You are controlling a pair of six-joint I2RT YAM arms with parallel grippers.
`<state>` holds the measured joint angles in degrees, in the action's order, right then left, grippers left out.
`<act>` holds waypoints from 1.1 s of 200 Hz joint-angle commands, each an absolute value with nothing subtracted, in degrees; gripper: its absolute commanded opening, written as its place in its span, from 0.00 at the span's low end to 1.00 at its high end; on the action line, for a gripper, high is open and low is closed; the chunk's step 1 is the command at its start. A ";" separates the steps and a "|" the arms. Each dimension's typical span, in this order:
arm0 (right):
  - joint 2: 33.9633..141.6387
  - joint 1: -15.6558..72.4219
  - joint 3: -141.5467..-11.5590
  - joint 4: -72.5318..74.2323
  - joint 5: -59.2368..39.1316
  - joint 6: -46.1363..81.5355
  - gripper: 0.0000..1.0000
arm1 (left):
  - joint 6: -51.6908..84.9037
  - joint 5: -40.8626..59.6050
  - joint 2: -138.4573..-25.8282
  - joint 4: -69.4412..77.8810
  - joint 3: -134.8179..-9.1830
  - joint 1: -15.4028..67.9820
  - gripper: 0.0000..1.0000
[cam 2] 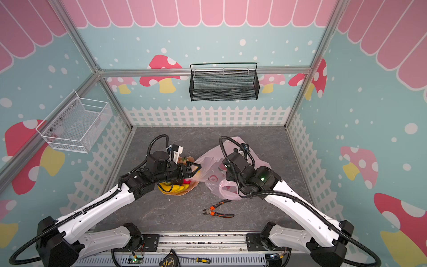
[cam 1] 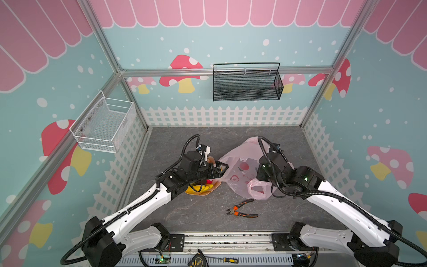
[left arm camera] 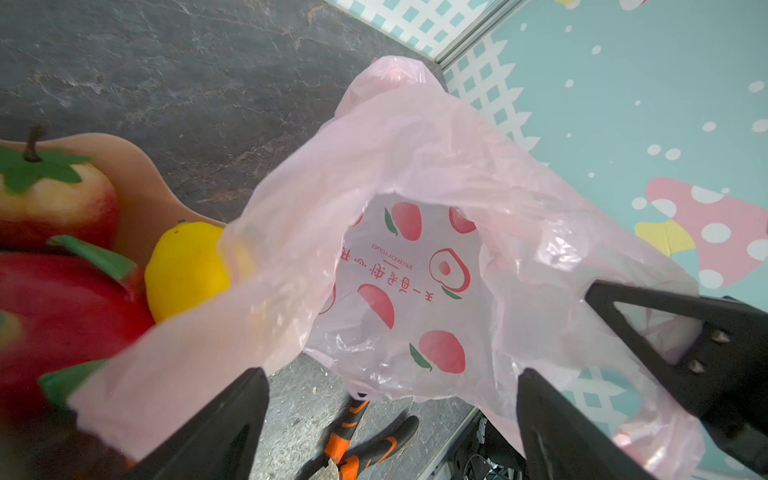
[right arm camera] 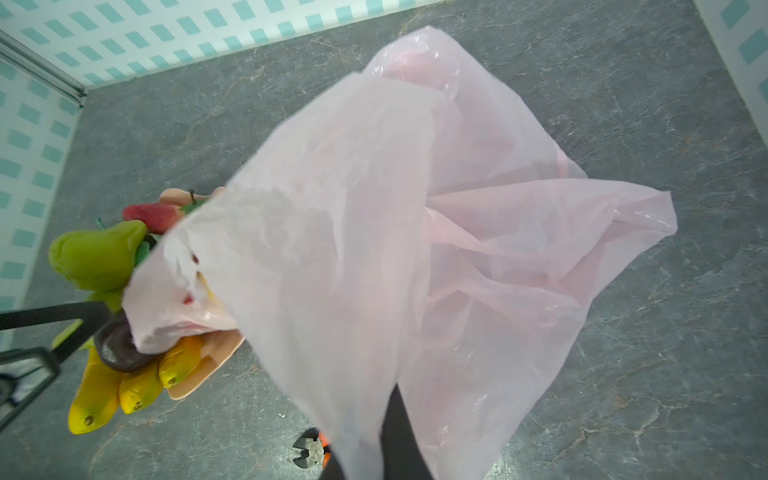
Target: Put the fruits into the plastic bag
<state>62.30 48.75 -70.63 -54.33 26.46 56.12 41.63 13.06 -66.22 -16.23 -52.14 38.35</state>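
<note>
I see both arms meeting well above the grey tabletop (cam 1: 208,219). The plastic bag (cam 1: 240,171), pink and crinkled, sits right of centre in both top views. It is just beside the peach plate (cam 1: 216,184), and one flap of its film lies over the plate's edge.

My right gripper (right arm camera: 392,432) is closed, pinching the bag's film. The film rises around it and hides most of it. My left gripper (left arm camera: 392,374) has its jaws spread wide at the bag's mouth and grips nothing. Loose film rests across one finger (left arm camera: 216,415). Through the mouth I see the inner wall, printed with red peaches and lettering.

The fruits I can see are piled on the plate, left of the bag. There is a lemon (left arm camera: 185,270) touching the film, a red apple (left arm camera: 58,208), a green fruit (right arm camera: 95,257) and a dark brown round fruit (right arm camera: 118,353). A banana bunch (right arm camera: 108,390) overhangs the rim. In the top views my left arm covers much of the pile.

Orange-handled pliers (cam 1: 236,210) lie on the tabletop near the bag's handle loop.
</note>
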 commanded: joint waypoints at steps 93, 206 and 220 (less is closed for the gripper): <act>56.23 48.75 -60.59 -47.96 20.83 83.44 0.00 | 31.91 6.46 -59.40 -35.33 -61.67 36.00 0.98; 52.03 48.60 -52.56 -35.77 22.02 91.30 0.00 | 21.77 7.56 -58.53 -47.55 -64.85 29.95 1.00; 52.08 48.35 -52.73 -34.77 22.07 91.02 0.00 | 19.64 7.56 -58.10 -49.00 -65.21 29.88 1.00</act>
